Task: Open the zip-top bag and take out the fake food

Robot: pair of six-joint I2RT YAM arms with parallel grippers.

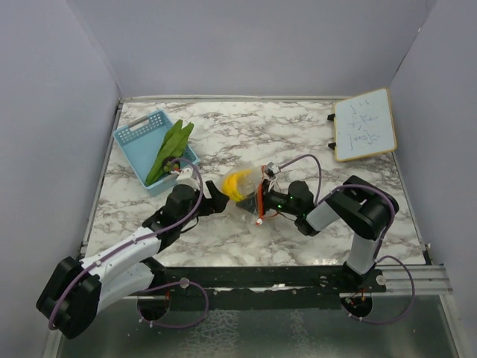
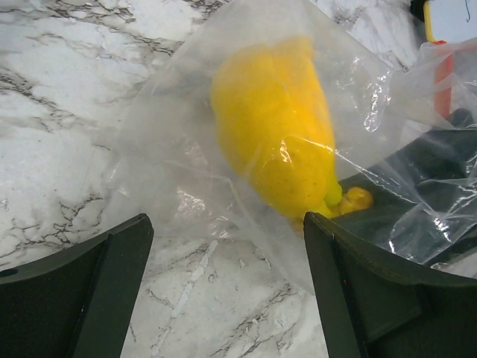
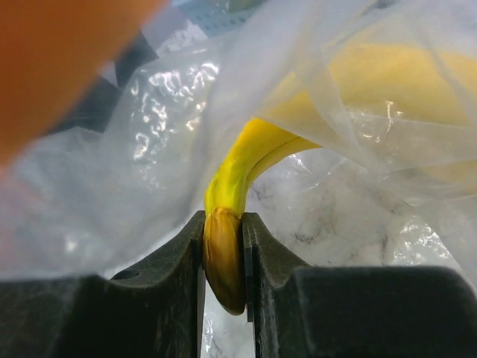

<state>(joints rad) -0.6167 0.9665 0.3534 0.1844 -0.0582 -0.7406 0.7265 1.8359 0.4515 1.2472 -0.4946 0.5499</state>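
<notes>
The clear zip-top bag (image 1: pixel 251 203) lies mid-table, its orange-red zip strip (image 1: pixel 260 198) toward the right arm. A yellow banana-like piece (image 1: pixel 238 184) is inside it. My right gripper (image 1: pixel 270 200) reaches into the bag mouth and is shut on the yellow piece's brown stem end (image 3: pixel 223 261), fingers either side (image 3: pixel 223 239). My left gripper (image 1: pixel 216 200) is open at the bag's closed end; in the left wrist view (image 2: pixel 227 246) the bag (image 2: pixel 171 164) and yellow piece (image 2: pixel 276 127) lie just ahead of its fingers. The green leafy piece (image 1: pixel 168 149) lies across the basket. A small dark round piece shows beside the leafy piece.
A light-blue mesh basket (image 1: pixel 137 136) stands at the back left. A small whiteboard (image 1: pixel 364 124) lies at the back right. Grey walls enclose the marble table on three sides.
</notes>
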